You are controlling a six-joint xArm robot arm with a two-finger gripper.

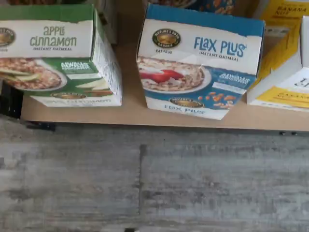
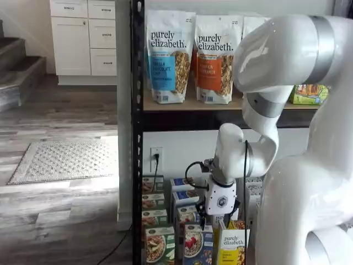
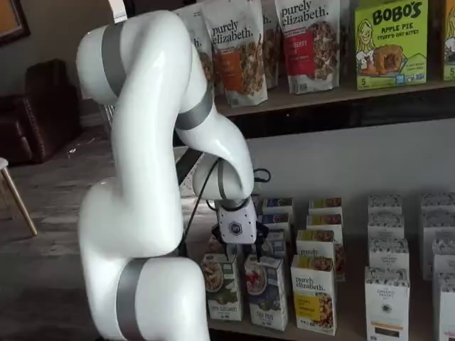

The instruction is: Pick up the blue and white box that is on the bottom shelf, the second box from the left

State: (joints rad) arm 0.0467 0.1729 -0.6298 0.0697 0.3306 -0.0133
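Blue and white box [image 1: 200, 65] with a red-berried bowl and blue lettering, green-and-white box [image 1: 58, 55] with green lettering beside it, a yellow-and-white box [image 1: 285, 63], all on the tan bottom shelf [image 1: 135, 113] above grey wood-grain floor [image 1: 154, 183]

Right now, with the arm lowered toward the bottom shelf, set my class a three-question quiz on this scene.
1. True or false: the hand already holds the blue and white Flax Plus box.
2. Which box stands beside the Flax Plus box in the wrist view? A) green Apple Cinnamon box B) Bobo's box C) a red box
3. Fill in: in a shelf view, the bags on the upper shelf read "purely ____".

Key: 1 false, the hand hangs above the front row. 2 A. 3 elizabeth.
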